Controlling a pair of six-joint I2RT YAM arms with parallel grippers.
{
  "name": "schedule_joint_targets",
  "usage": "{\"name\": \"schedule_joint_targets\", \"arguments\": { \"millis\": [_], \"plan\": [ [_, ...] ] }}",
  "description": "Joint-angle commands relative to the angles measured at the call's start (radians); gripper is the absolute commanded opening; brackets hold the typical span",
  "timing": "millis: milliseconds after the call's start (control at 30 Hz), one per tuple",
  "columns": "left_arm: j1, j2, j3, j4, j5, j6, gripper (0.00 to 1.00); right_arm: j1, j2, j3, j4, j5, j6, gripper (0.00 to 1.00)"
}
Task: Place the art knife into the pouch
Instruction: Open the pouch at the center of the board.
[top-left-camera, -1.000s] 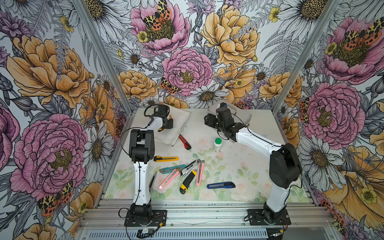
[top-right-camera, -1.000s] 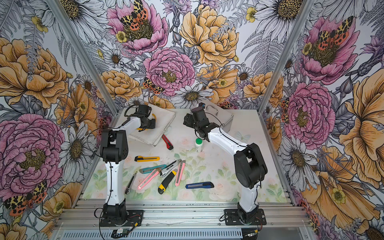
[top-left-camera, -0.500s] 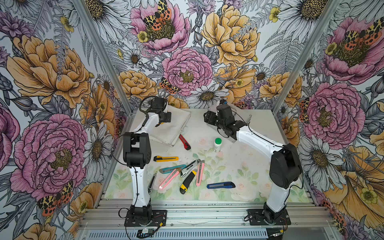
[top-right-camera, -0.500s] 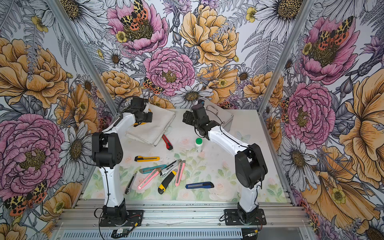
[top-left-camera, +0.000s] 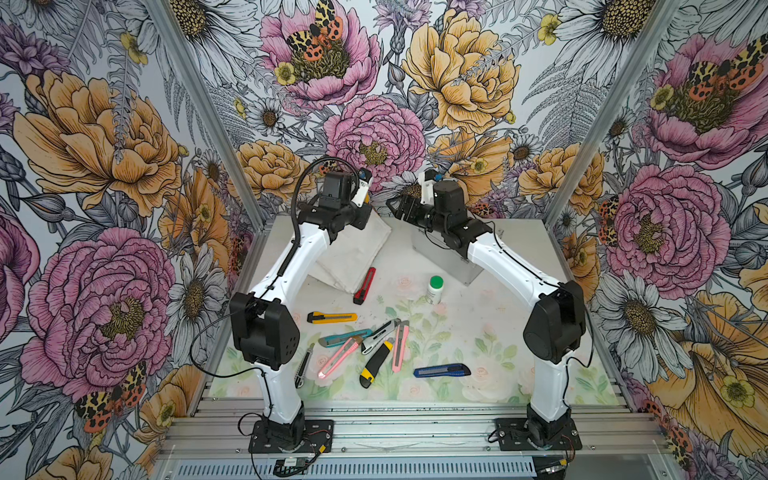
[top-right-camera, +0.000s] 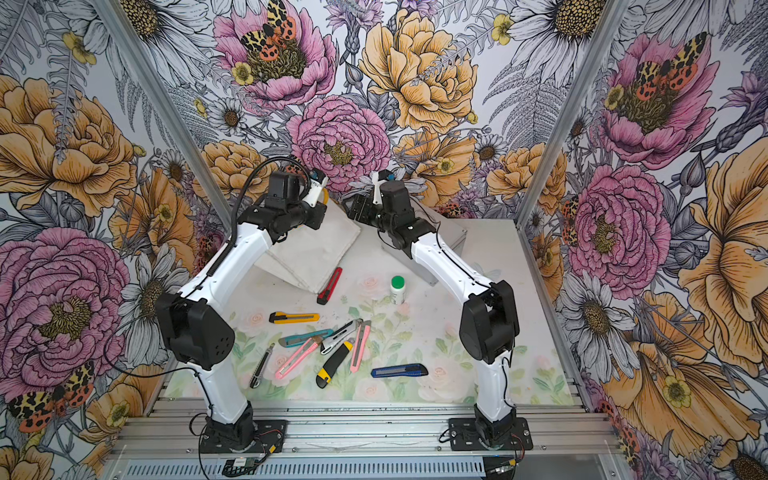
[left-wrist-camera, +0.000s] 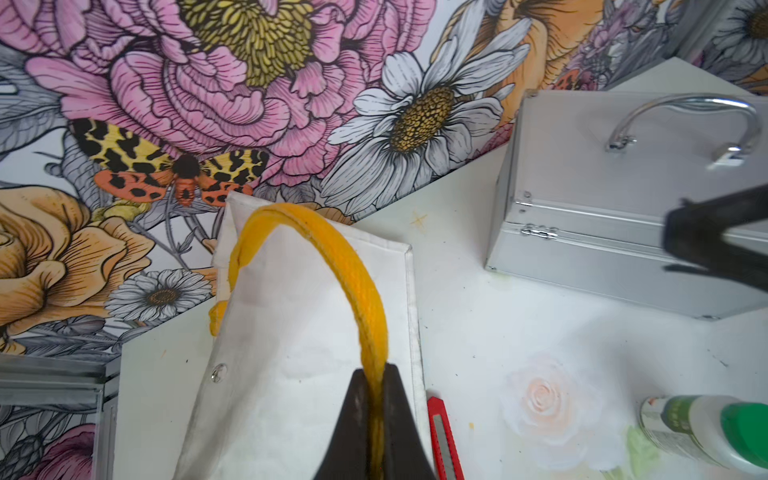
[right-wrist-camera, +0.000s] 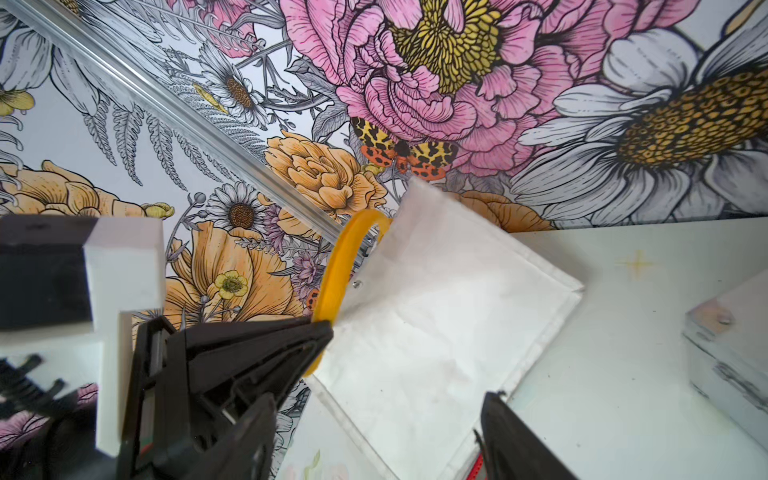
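Your left gripper (left-wrist-camera: 376, 368) pinches yellow loop handle (left-wrist-camera: 345, 266) of white fabric pouch (left-wrist-camera: 291, 332); right gripper (right-wrist-camera: 378, 399) spread, empty; red plastic art knife (top-left-camera: 365, 285) lies frontward, beside pouch.

Light is pouring down evenly from overhead here, so everything's looking bright and kinda flat. The table (top-left-camera: 478, 332) is glowing pale, and the knives (top-left-camera: 399, 347) down toward 6 o'clock are throwing only thin, soft shadows. In both top views the wide lens is bending the frame posts (top-left-camera: 208, 112) outward toward 11 and 1 o'clock. Up close, the pouch (right-wrist-camera: 436, 311) is washing out almost to pure white. The handle (left-wrist-camera: 681, 99) on the silver case (left-wrist-camera: 573, 174) is catching a hard glint and smearing at one end. The fingers (right-wrist-camera: 515, 444) of the right gripper (right-wrist-camera: 378, 395) are sitting out of focus.
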Motion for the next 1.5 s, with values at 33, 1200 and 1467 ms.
{"name": "schedule_joint_targets", "arguments": {
  "millis": [33,1200,1467],
  "plan": [
    [-0.029,-0.079,0.015,-0.018,-0.004,0.068,0.05,-0.009,0.036,0.037,0.007,-0.066,0.055,0.78],
    [-0.153,-0.045,0.0,-0.055,-0.019,0.107,0.07,-0.066,0.032,-0.161,0.393,-0.125,0.384,0.77],
    [-0.208,-0.044,0.026,-0.099,-0.06,0.144,0.07,-0.046,0.086,-0.088,0.343,-0.164,0.384,0.72]
  ]
}}
